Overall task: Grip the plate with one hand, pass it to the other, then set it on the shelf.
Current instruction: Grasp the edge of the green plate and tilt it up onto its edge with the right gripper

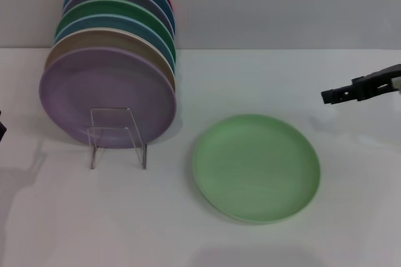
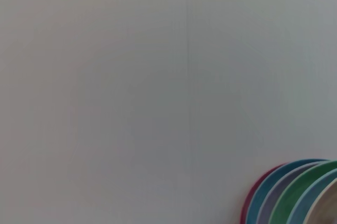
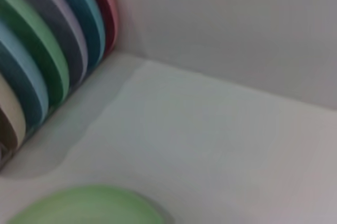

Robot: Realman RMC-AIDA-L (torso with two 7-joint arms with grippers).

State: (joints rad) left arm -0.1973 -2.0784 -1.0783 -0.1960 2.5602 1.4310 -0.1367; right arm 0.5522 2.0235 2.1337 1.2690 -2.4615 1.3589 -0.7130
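The light-green plate (image 1: 257, 167) lies flat on the white table, right of centre in the head view; its far rim also shows in the right wrist view (image 3: 89, 205). My right gripper (image 1: 341, 93) hovers above the table beyond the plate's right side, apart from it and holding nothing. Of my left arm only a dark sliver (image 1: 2, 126) shows at the table's left edge. The shelf is a metal wire rack (image 1: 117, 138) at the left, holding several plates upright.
The racked plates run back from a purple one (image 1: 106, 94) through tan, blue, darker green, grey-purple, blue and red. Their rims show in the left wrist view (image 2: 300, 192) and the right wrist view (image 3: 47, 50). A grey wall (image 1: 282, 4) stands behind the table.
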